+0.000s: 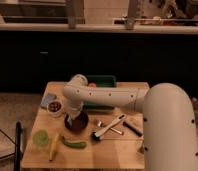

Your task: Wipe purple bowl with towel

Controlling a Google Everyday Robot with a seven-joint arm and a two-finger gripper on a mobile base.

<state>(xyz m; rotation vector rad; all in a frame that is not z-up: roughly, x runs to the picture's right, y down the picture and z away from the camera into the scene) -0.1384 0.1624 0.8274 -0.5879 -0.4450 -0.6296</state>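
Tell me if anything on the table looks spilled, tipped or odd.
Nothing stands out. The purple bowl sits upright on the table, with the gripper down over it; no spill shows.

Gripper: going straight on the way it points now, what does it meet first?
The gripper points down, right above the round, glossy dark purple bowl, so it would likely meet the bowl's inside first. Whether anything lies between them is hidden by the arm, and depth is unclear.
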